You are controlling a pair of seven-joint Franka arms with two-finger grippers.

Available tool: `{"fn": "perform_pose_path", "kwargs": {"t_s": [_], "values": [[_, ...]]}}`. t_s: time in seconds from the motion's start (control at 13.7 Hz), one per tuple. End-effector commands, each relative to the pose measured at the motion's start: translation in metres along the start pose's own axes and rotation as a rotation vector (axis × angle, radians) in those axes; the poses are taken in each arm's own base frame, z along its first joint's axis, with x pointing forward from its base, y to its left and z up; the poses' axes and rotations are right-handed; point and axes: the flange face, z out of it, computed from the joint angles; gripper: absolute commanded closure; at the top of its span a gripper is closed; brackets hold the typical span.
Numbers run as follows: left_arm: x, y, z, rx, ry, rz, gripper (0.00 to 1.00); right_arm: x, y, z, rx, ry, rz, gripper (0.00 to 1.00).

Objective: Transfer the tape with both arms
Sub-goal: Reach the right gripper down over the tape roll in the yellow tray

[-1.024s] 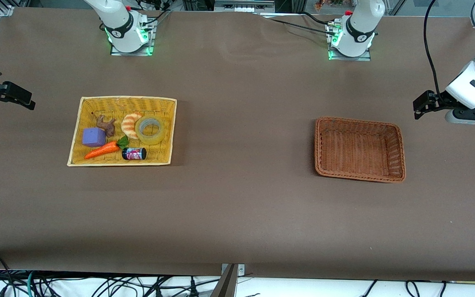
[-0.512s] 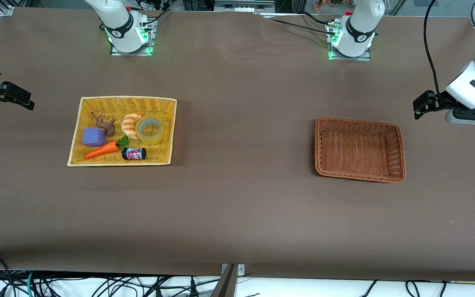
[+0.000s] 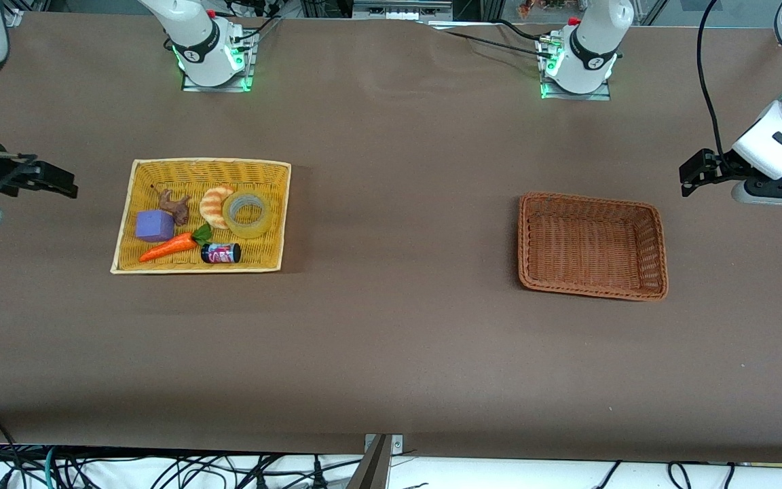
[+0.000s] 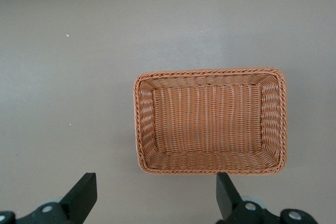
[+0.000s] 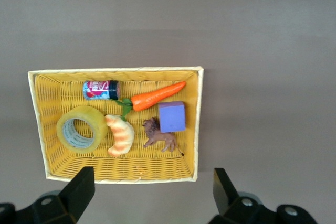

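Observation:
The tape (image 3: pixel 247 214), a translucent yellowish ring, lies flat in the yellow wicker tray (image 3: pixel 208 163), touching the striped croissant toy (image 3: pixel 213 206). It also shows in the right wrist view (image 5: pixel 81 128), inside the tray (image 5: pixel 115 71). My right gripper (image 3: pixel 58 183) is open and empty, over the bare table beside the tray, toward the right arm's end; its jaws (image 5: pixel 152 182) stand wide apart. My left gripper (image 3: pixel 693 175) is open and empty over the table beside the brown basket, toward the left arm's end; it also shows in its own wrist view (image 4: pixel 156 184).
The tray also holds a purple cube (image 3: pixel 155 225), a toy carrot (image 3: pixel 167 248), a small can (image 3: pixel 220 253) and a brown animal figure (image 3: pixel 174 206). An empty brown wicker basket (image 3: pixel 588 198) stands toward the left arm's end and shows in the left wrist view (image 4: pixel 210 71).
My right gripper has moved toward the yellow tray and slightly lower in the view. The left arm and the objects have not moved.

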Motion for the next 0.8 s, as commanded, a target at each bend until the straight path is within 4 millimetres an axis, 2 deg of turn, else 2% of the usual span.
{"fn": "perform_pose_path", "kwargs": {"t_s": [0.0,0.07,0.22,0.44,0.59,0.66,0.73], "values": [[0.002,0.001,-0.004,-0.024,-0.003,0.015,0.0,0.011,-0.011,0.021,0.014,-0.029,-0.031,0.0],[0.002,0.001,-0.004,-0.024,-0.003,0.015,0.0,0.022,-0.014,0.044,0.015,-0.062,-0.034,0.0],[0.002,0.001,-0.005,-0.024,-0.001,0.015,0.0,0.029,-0.048,0.079,0.011,-0.058,-0.075,0.0],[0.002,0.001,-0.004,-0.024,-0.003,0.015,0.0,0.012,-0.08,0.135,0.011,-0.062,-0.009,0.0],[0.002,0.001,-0.004,-0.024,-0.003,0.015,0.0,-0.004,-0.093,0.175,0.006,-0.045,0.031,0.0],[0.002,0.001,-0.004,-0.024,-0.003,0.015,0.0,-0.011,-0.113,0.192,0.007,-0.038,0.025,0.0],[0.002,0.001,-0.004,-0.024,-0.003,0.015,0.0,-0.018,-0.124,0.209,0.007,-0.036,0.053,0.0]]}}
